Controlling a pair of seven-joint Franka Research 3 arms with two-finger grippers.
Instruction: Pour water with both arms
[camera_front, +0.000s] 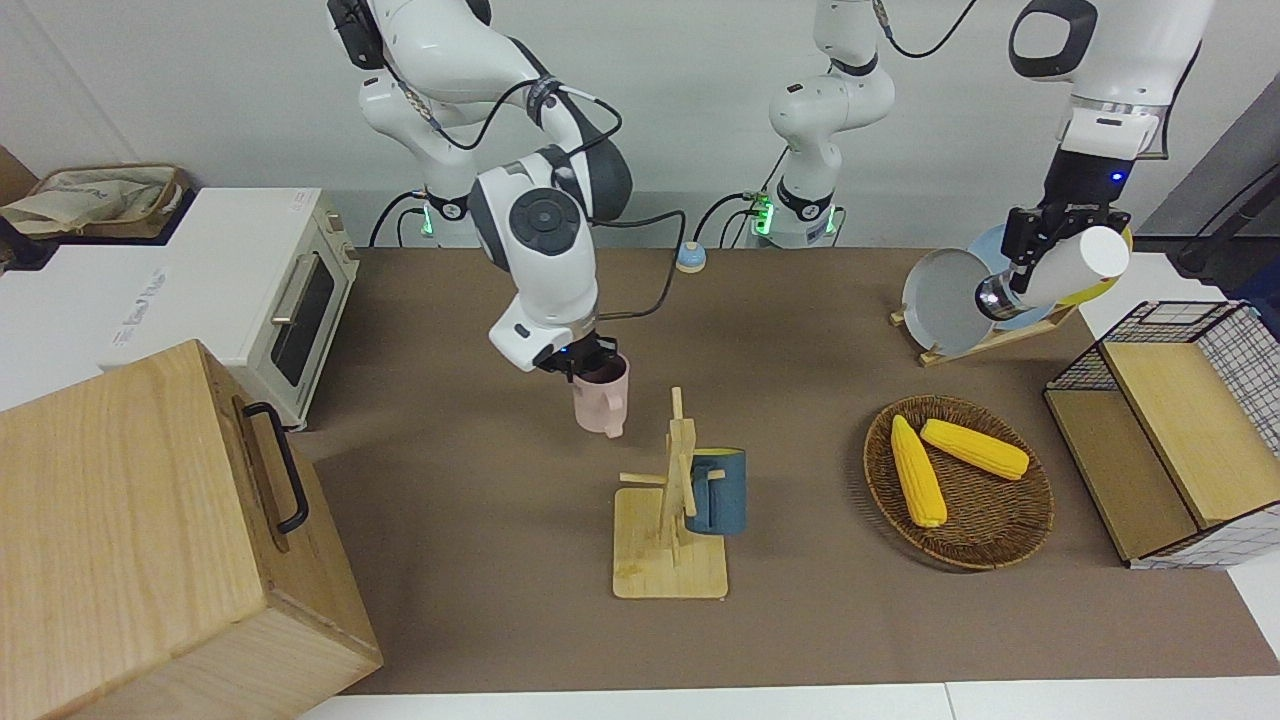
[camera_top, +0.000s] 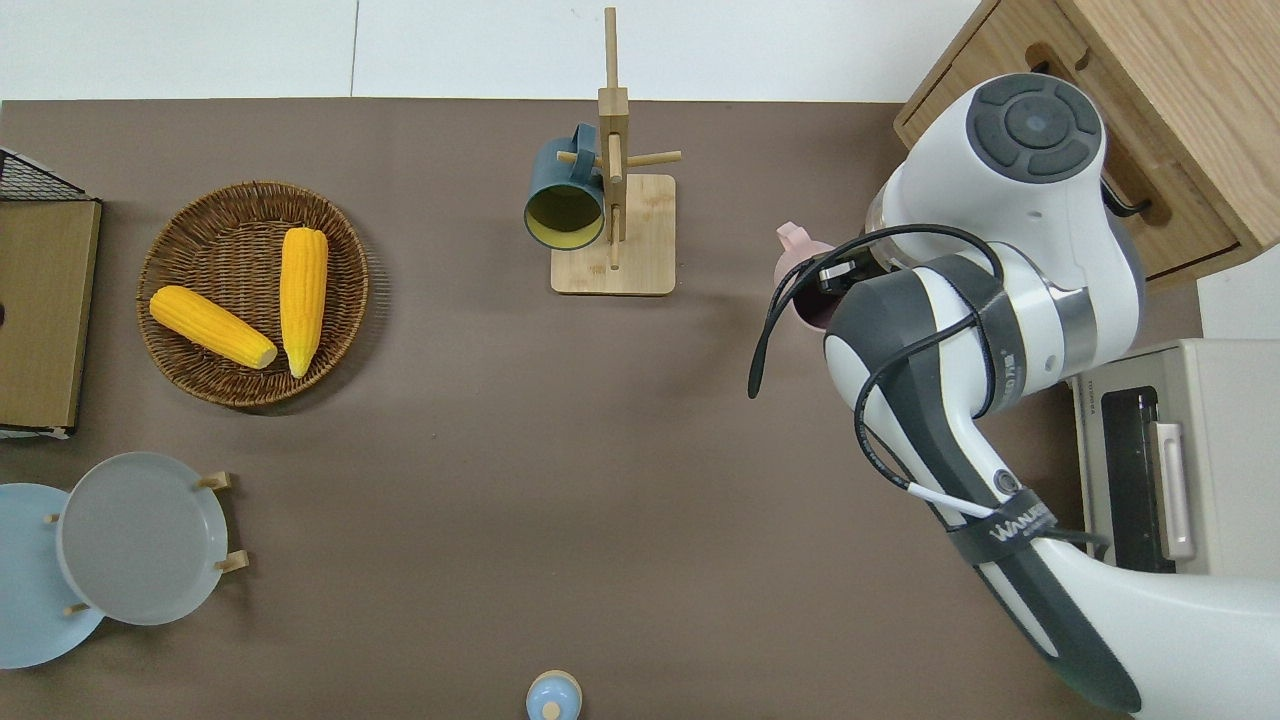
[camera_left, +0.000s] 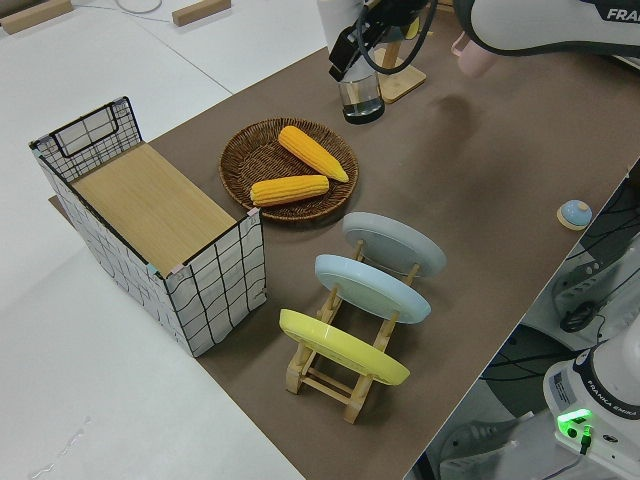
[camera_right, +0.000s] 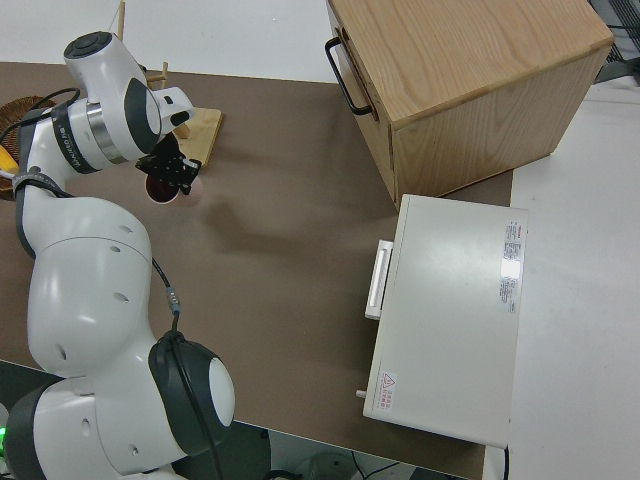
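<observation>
The right gripper (camera_front: 585, 362) pinches the pink mug's (camera_front: 602, 398) rim, seemingly; the left gripper's (camera_front: 1040, 255) fingers clamp a white bottle (camera_front: 1062, 270) aloft at two o'clock.

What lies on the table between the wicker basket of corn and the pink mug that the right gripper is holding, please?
The wooden mug rack stands there, a dark blue mug hanging on it. The overhead view shows it between the wicker basket and the pink mug.
</observation>
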